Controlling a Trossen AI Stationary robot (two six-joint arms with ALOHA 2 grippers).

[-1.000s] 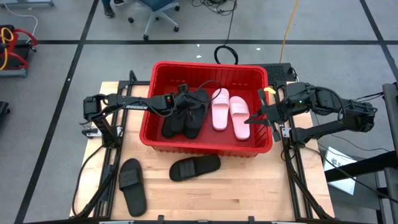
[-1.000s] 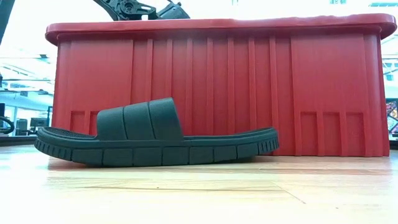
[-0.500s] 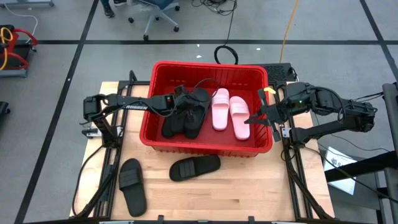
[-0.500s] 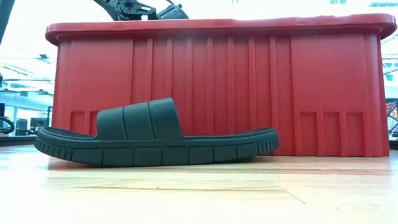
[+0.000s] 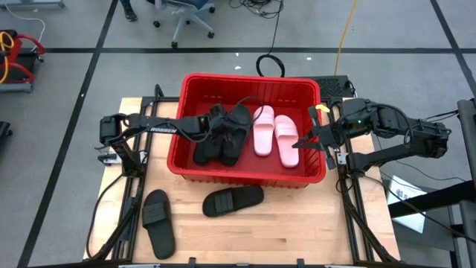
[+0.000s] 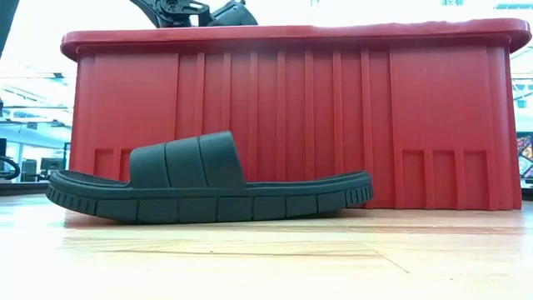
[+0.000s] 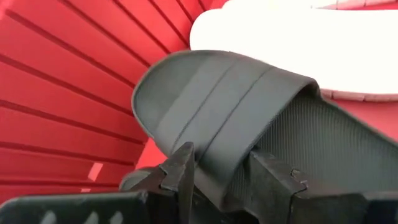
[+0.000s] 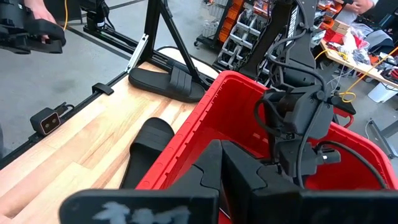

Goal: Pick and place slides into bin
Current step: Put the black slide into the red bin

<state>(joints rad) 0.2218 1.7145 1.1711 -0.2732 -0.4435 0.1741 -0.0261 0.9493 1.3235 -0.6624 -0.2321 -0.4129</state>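
Observation:
The red bin (image 5: 249, 80) stands mid-table. Inside it lie black slides (image 5: 223, 141) on the left and two pink slides (image 5: 274, 134) on the right. My left gripper (image 5: 217, 123) reaches into the bin over the black slides. In the left wrist view it (image 7: 227, 177) is open, and the strap of a black slide (image 7: 230, 106) runs between its fingers. My right gripper (image 5: 301, 143) hangs shut above the bin's right side, touching nothing. Two more black slides (image 5: 233, 199) (image 5: 158, 219) lie sole-down on the table in front of the bin. My left gripper has its fingers (image 7: 180, 171) on either side of the near edge of the black slide's strap (image 7: 217, 155), coming down at a slant from the table's left. I cannot tell whether they touch it. The slide rests in the bin.
The bin's tall ribbed wall (image 6: 333, 125) rises right behind the nearer black slide (image 6: 208, 183). Cables run over the bin's far rim (image 5: 269, 67). Bare wood lies at the table's front right (image 5: 312, 231). An office chair (image 5: 186, 15) stands beyond the table.
My left gripper has stayed over the black slides in the bin and rolled a little about its own axis; its part above the bin's rim in the low view has shifted slightly. The slides have not moved.

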